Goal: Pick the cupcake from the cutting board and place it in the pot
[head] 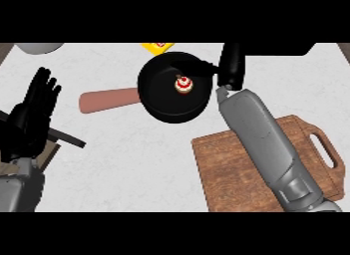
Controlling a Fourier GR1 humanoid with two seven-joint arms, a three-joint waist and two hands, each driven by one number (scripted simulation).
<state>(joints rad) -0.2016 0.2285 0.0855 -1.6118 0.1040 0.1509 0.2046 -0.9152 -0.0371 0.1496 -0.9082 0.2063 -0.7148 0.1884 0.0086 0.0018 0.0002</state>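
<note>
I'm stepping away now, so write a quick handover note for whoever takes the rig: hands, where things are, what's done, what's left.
Left hand: open, fingers up, resting at the view's left edge, holding nothing.
Right hand: over the pot's far right rim; whether its fingers are open can't be told.
Cupcake: sits inside the black pot, near the middle, apart from the hand.
Cutting board: lower right, under the right forearm; no cupcake on it.
Done: cupcake is in the pot.
Left: probably only drawing the right arm back.
</note>
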